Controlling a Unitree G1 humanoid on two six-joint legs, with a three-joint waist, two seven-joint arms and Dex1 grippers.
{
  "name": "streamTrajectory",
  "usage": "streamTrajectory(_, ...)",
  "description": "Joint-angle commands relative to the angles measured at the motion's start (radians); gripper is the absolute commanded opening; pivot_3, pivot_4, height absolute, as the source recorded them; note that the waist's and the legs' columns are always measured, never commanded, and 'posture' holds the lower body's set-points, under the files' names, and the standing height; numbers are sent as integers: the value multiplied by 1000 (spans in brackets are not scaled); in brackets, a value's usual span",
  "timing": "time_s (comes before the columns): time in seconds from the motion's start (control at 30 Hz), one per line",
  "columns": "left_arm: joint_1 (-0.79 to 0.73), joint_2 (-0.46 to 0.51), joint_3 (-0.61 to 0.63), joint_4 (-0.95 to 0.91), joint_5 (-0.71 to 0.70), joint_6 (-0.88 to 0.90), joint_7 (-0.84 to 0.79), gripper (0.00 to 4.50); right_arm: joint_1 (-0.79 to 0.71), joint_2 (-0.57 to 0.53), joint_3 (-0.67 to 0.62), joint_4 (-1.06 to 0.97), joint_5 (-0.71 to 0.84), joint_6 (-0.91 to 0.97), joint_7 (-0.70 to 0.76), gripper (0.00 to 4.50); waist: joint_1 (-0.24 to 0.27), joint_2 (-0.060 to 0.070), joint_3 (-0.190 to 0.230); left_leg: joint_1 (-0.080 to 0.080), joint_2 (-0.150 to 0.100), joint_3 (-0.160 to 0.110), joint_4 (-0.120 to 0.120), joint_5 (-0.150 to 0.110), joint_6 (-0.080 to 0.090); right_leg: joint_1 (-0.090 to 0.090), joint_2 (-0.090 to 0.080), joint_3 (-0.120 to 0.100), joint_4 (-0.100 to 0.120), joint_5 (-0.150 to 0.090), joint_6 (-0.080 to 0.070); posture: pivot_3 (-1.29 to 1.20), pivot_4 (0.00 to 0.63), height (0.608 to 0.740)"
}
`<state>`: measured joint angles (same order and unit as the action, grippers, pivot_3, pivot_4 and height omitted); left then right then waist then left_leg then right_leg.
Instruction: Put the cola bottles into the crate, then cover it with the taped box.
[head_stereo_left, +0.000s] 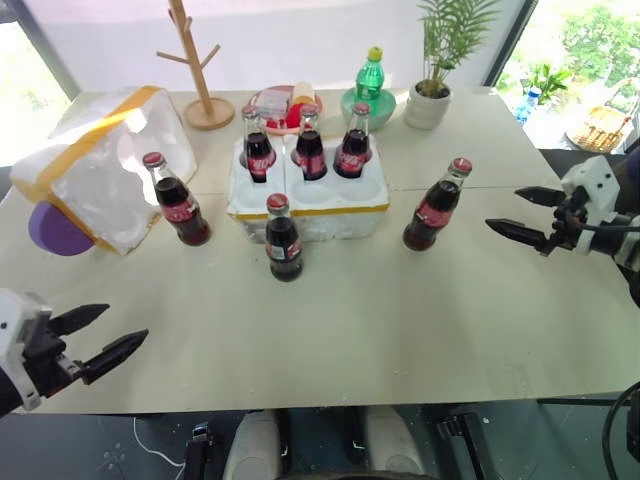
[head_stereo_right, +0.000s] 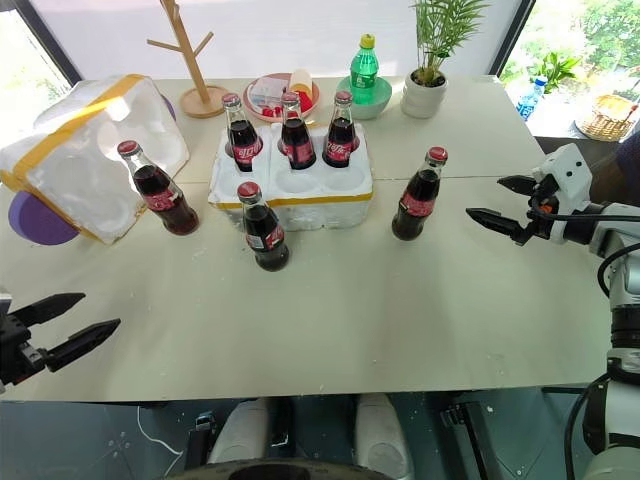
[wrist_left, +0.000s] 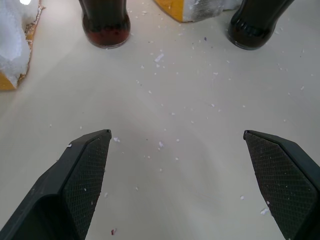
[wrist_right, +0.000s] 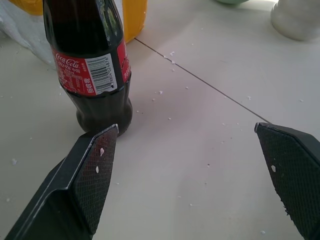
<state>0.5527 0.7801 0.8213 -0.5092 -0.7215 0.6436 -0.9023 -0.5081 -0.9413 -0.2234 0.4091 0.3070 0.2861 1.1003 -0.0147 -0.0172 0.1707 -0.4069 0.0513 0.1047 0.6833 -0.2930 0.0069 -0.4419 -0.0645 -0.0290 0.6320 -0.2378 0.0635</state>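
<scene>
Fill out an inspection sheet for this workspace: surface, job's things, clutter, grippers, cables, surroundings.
Surface: pale table, white crumbs scattered.
Job's things: crate holds three cola bottles in its back wells; three more stand on the table: left, front, right. Taped box lies tipped at left, not on the crate.
Clutter: wooden peg stand, green plastic bottle, potted plant, red plate.
Grippers: left gripper open, empty; right gripper open, empty, beside the right bottle.
Cables: black cable along the right arm.
Surroundings: windows, greenery outside.
</scene>
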Motion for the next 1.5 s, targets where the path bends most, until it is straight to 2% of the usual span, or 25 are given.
streamTrajectory(0.03, -9, -7, 17, -8, 1, -20, 6, 4451, -22, -8, -24, -6, 9, -13, -13, 4500, 0, 0, 0, 0, 0, 0, 0, 0, 0, 0, 0, 0, 0, 0, 0, 0, 150, 740)
streamTrajectory(0.47, -43, -19, 15, 7, 6, -9, 44, 4451, -22, -8, -22, -7, 16, -1, -18, 4500, 0, 0, 0, 0, 0, 0, 0, 0, 0, 0, 0, 0, 0, 0, 0, 0, 150, 740)
streamTrajectory(0.67, -171, -23, -5, 50, 4, -18, 126, 4451, -26, -44, -32, -59, 58, 82, 33, 4500, 2, 0, 0, 0, 0, 0, 0, 0, 0, 1, 1, 0, 0, 0, 0, 0, 150, 740)
streamTrajectory(0.9, -424, -9, -134, 167, 47, -29, 219, 4451, 27, -201, -136, -334, 303, 409, 205, 4500, 5, 2, 0, 0, 0, -1, 0, 0, 0, 1, 0, 0, 1, 1, 2, 0, 150, 740)
streamTrajectory(1.0, -577, -6, -248, 265, 101, -57, 241, 4451, -7, -262, -227, -478, 508, 605, 242, 4500, -3, -1, -1, 1, 0, -1, 0, 0, 0, 2, 1, 0, 1, 2, 2, 0, 150, 740)
streamTrajectory(1.03, -629, -7, -290, 299, 121, -69, 244, 4451, -28, -273, -254, -519, 580, 665, 240, 4500, 4, 5, 2, 1, 0, -1, 0, 0, 0, 2, 0, 0, 1, 1, 1, 0, 150, 740)
streamTrajectory(1.1, -702, -12, -347, 358, 155, -93, 238, 4451, -51, -277, -289, -575, 672, 742, 212, 4500, 9, 5, 1, 1, -1, -1, 0, 1, -2, 1, 0, 0, 1, 1, 0, 0, 150, 740)
streamTrajectory(1.23, -817, -20, -426, 470, 213, -149, 228, 4451, -45, -262, -311, -668, 746, 788, 146, 4500, 5, -2, -2, 0, 0, -2, 0, 0, 0, 2, 1, -1, 1, 3, 3, 0, 150, 740)
streamTrajectory(1.5, -979, -46, -541, 670, 307, -249, 196, 4451, -9, -231, -318, -768, 845, 798, 57, 4500, 5, -2, -2, 0, -1, -1, 0, 0, 0, 1, 0, -1, 1, 3, 3, 0, 150, 740)
